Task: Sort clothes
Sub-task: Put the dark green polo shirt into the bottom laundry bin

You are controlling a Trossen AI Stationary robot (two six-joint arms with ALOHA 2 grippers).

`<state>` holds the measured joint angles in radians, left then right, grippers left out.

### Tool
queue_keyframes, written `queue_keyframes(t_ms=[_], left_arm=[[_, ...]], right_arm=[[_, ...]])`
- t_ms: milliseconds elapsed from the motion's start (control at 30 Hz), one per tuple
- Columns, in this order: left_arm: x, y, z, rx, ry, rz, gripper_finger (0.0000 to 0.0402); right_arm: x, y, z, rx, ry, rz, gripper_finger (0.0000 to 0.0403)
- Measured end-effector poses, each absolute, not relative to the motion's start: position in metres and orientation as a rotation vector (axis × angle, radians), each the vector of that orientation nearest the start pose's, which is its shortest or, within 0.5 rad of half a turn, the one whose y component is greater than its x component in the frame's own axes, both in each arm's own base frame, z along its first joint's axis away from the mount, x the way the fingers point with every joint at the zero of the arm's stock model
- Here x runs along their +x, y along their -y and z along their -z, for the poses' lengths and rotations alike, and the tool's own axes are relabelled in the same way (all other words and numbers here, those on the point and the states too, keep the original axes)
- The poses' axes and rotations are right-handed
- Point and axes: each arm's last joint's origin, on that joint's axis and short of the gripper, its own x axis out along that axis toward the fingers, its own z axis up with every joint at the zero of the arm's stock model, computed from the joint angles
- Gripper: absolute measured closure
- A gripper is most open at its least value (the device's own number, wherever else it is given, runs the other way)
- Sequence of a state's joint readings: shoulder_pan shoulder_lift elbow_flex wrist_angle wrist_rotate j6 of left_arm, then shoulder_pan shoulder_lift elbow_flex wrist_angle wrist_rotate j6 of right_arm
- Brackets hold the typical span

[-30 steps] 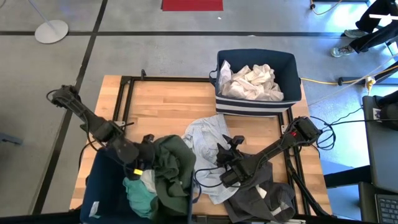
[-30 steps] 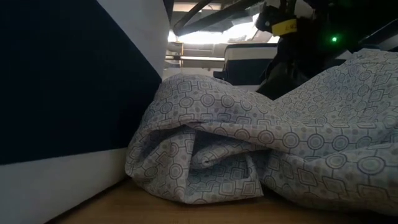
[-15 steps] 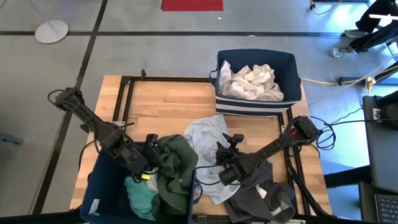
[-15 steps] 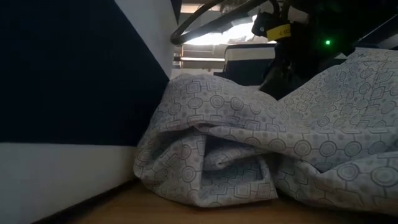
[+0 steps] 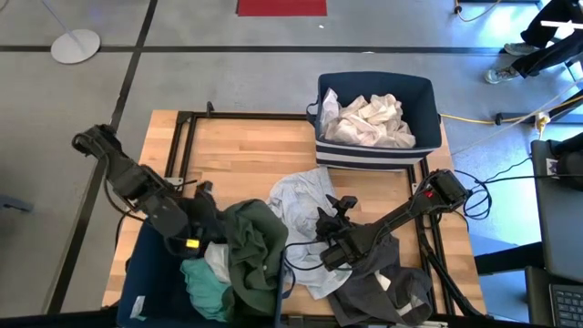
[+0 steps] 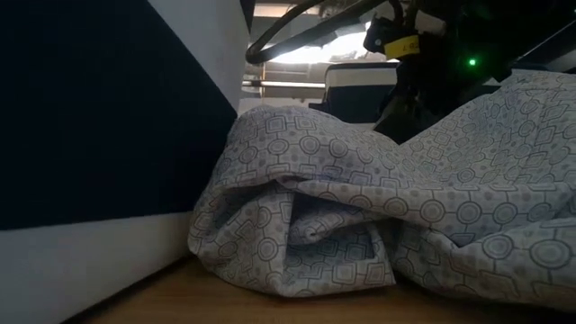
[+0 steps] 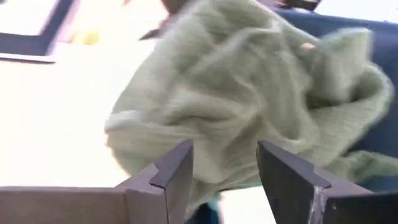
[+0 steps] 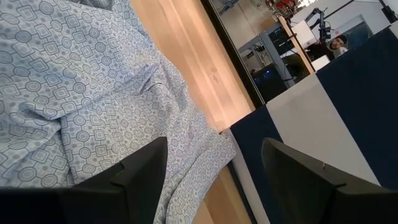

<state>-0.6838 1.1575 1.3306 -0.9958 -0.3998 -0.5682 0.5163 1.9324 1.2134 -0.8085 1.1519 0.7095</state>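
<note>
Left end effector (image 5: 202, 193) hung apart and empty beside the olive garment (image 5: 250, 246) draped on the near bin (image 5: 146, 273); right end effector (image 5: 330, 208) sat apart over the patterned shirt (image 5: 301, 196) mid-table, likely next pick.

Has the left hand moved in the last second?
Yes. In the high view the left hand has pulled back from the olive green garment, toward the table's left edge.

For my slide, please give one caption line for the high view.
Left tool open beside the olive garment; right tool open over the patterned shirt; white clothes fill the far bin.
</note>
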Motion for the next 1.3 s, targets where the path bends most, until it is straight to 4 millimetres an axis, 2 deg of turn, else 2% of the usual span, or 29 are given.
queue_keyframes(t_ms=[200, 367, 633, 900, 1067, 1167, 1300], left_arm=[[0.166, 0.109, -0.382, -0.091, -0.663, -0.173, 0.0235], [0.171, 0.107, -0.373, -0.097, -0.675, -0.213, 0.0235], [0.183, 0.112, -0.360, -0.161, -0.681, -0.146, 0.0235], [0.186, 0.106, -0.357, -0.151, -0.710, -0.173, 0.0235], [0.186, 0.108, -0.356, -0.157, -0.746, -0.110, 0.0237], [0.185, 0.109, -0.356, -0.136, -0.749, -0.092, 0.0257], [0.185, 0.109, -0.356, -0.099, -0.751, -0.076, 0.0313]], right_arm=[[0.309, -0.145, -0.155, -0.515, -0.760, 0.794, 0.0141], [0.309, -0.145, -0.155, -0.515, -0.761, 0.794, 0.0141], [0.309, -0.145, -0.155, -0.517, -0.761, 0.793, 0.0141], [0.309, -0.145, -0.155, -0.522, -0.756, 0.796, 0.0141], [0.309, -0.145, -0.155, -0.522, -0.756, 0.796, 0.0141], [0.309, -0.145, -0.155, -0.523, -0.757, 0.796, 0.0141], [0.309, -0.145, -0.155, -0.523, -0.757, 0.796, 0.0141]])
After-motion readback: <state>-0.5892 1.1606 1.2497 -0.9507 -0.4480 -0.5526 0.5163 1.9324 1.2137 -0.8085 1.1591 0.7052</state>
